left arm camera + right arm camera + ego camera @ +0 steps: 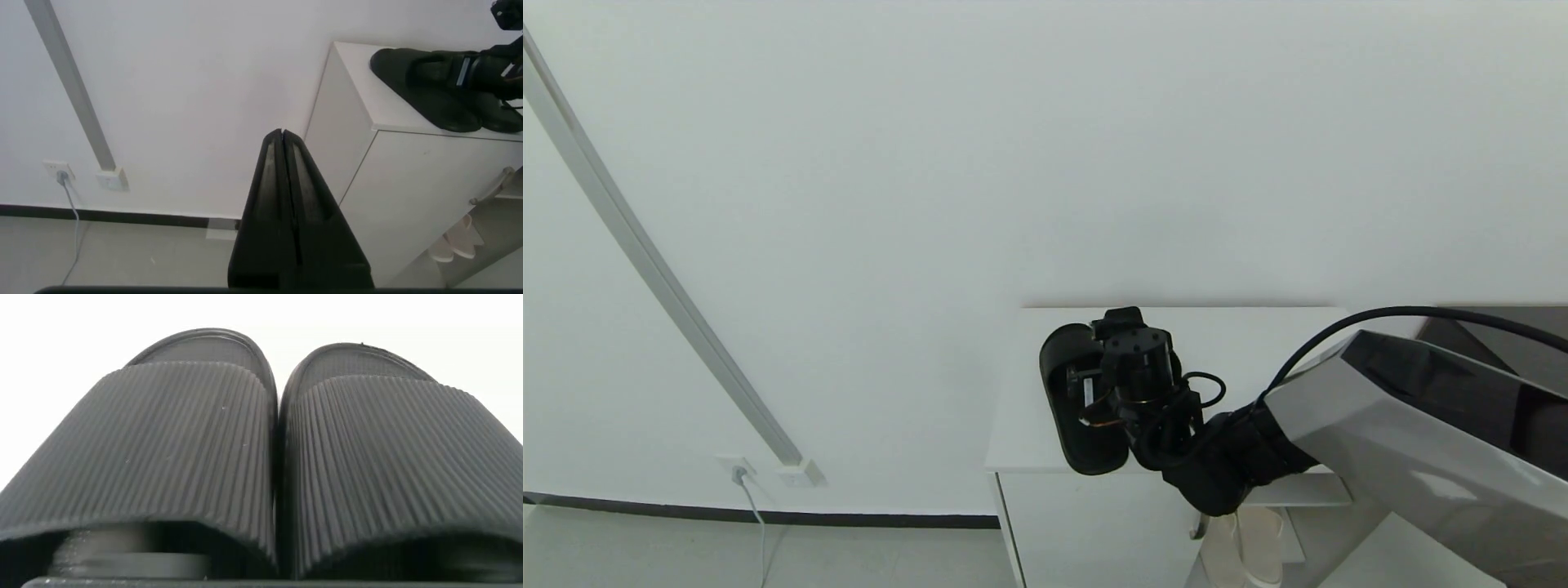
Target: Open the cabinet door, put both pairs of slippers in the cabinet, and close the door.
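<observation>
Black slippers at the right gripper on the white cabinet top; left gripper empty.

The right gripper (1096, 392) sits right against the pair of black slippers (1068, 425), which lie side by side on top of the white cabinet (1025, 412) near its edge. In the right wrist view their ribbed straps (188, 441) are directly ahead of the tool. Whether it is clamped on them cannot be told, as the straps hide it. The left gripper (282, 137) is pressed together and holds nothing. It is well apart from the cabinet side, with the wall ahead of it. A pair of pale slippers (459, 238) sits low at the cabinet front, below the right gripper. A wall socket (59, 171) is far off beside the left gripper.
</observation>
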Controlling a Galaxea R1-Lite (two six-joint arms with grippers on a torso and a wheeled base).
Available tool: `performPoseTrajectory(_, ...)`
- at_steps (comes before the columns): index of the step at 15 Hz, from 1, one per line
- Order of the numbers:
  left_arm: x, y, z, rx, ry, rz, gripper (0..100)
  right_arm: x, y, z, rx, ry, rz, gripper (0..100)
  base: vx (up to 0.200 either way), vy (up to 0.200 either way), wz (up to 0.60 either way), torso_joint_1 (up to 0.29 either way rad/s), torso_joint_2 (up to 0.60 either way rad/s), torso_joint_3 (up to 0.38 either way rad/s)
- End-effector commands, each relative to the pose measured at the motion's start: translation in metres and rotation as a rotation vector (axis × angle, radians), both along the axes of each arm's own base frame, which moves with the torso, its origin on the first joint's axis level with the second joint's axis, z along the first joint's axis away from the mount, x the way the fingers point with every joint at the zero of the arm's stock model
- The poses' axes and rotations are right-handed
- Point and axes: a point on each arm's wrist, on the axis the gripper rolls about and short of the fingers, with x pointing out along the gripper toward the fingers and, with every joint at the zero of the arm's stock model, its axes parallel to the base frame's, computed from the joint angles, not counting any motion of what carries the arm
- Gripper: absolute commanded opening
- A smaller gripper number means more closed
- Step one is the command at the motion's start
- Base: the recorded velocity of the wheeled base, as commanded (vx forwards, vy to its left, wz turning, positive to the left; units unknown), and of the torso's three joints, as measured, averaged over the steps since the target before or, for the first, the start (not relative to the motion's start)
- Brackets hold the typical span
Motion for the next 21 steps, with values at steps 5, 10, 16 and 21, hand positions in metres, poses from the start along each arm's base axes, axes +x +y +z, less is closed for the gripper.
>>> performPoseTrajectory(5,0.000,0.000,0.000,0.000,0.000,0.002,0,0.016,0.004,-0.004,0.000,-0.008,-0.015,100,0.000,0.000,0.00,0.000,0.00,0.000)
performPoseTrajectory(10,0.000,0.000,0.000,0.000,-0.001,0.002,0,0.032,0.011,-0.009,-0.004,-0.004,-0.027,100,0.000,0.000,0.00,0.000,0.00,0.000)
performPoseTrajectory(16,0.000,0.000,0.000,0.000,-0.001,0.004,0,0.043,0.008,-0.009,-0.005,-0.003,-0.045,0,0.000,0.000,0.00,0.000,0.00,0.000)
performPoseTrajectory(21,0.000,0.000,0.000,-0.006,-0.001,0.004,0,0.036,0.007,0.002,0.002,-0.012,-0.041,0,0.000,0.000,0.00,0.000,0.00,0.000)
